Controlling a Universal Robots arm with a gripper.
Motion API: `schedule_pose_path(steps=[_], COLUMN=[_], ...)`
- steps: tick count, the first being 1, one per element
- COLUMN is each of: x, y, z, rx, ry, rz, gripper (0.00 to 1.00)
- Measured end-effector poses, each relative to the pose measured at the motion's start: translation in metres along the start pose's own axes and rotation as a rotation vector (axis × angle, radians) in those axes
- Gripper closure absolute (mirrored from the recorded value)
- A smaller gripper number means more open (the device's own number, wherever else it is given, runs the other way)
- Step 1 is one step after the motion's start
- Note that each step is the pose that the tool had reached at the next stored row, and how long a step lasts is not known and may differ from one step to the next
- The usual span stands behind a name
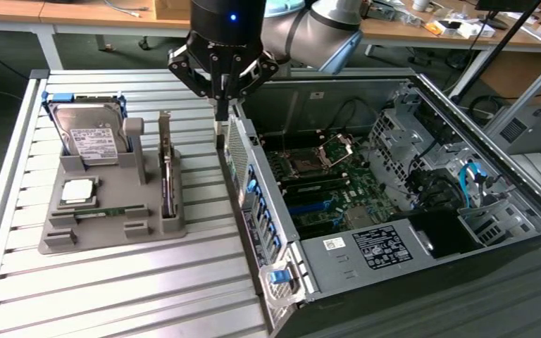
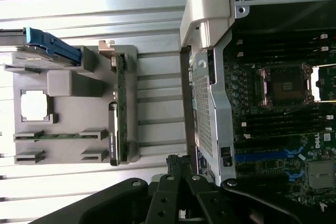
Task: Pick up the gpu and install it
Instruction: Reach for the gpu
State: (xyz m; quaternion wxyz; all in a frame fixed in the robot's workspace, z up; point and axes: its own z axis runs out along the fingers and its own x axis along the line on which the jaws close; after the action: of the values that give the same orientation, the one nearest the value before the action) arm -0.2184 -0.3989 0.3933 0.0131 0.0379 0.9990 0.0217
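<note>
Both fingers of your black gripper [image 1: 220, 116] sit together, empty, near the grey metal case [image 1: 308, 98], so grasping the thin dark upright gpu card [image 1: 165, 174] needs them parted.

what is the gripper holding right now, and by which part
Nothing: the gripper is shut and empty beside the computer case; the gpu stands untouched in its grey holder.

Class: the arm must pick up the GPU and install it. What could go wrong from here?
The shut gripper hangs beside the case wall, not over the gpu; a careless move could strike that wall.
The gpu stands on edge in the gray holder; an off-centre grip might tilt or jam it.
</note>
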Motion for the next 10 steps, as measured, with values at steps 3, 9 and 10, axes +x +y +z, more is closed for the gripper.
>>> schedule_pose_path(steps=[3,9,10], x=[0.0015,0.0045,0.0050], y=[-0.0001,-0.0003,-0.0004], z=[0.0000,-0.0001,-0.0001], rx=[0.0000,0.0000,0.0000], ry=[0.0000,0.0000,0.0000], rz=[0.000,0.000,0.000], gripper=[0.89,0.89,0.89])
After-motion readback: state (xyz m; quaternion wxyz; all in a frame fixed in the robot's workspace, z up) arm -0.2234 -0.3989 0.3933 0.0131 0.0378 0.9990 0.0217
